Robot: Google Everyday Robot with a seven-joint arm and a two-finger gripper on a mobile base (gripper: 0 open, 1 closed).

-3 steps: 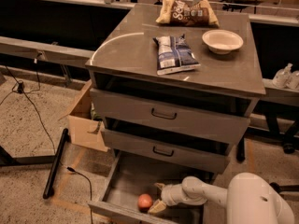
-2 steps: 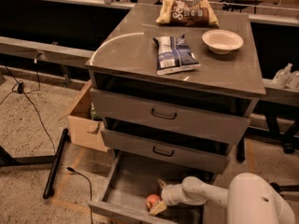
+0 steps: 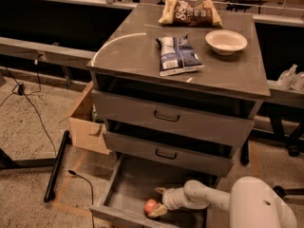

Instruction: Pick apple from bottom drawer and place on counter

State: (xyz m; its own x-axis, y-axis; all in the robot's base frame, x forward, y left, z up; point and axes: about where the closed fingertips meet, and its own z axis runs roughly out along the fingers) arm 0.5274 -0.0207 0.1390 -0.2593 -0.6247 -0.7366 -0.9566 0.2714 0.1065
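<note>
The apple (image 3: 151,206) is small and reddish-orange and lies on the grey floor of the open bottom drawer (image 3: 124,194), near its front edge. My gripper (image 3: 158,202) reaches down into the drawer from the right on a white arm. One tan finger (image 3: 157,211) lies against the apple's right front side and the other finger (image 3: 160,191) sits behind it, so the jaws stand open around the fruit. The grey-brown counter (image 3: 133,51) with its pale curved streak is above the two closed drawers.
On the counter lie a blue snack bag (image 3: 178,56), a brown snack bag (image 3: 191,12) and a cream bowl (image 3: 226,42). A tan cardboard box (image 3: 88,122) stands left of the cabinet. A cable and a black bar lie on the floor at left.
The apple has shifted a little to the right along the drawer's front, and my gripper has come around it, with one finger now at its front.
</note>
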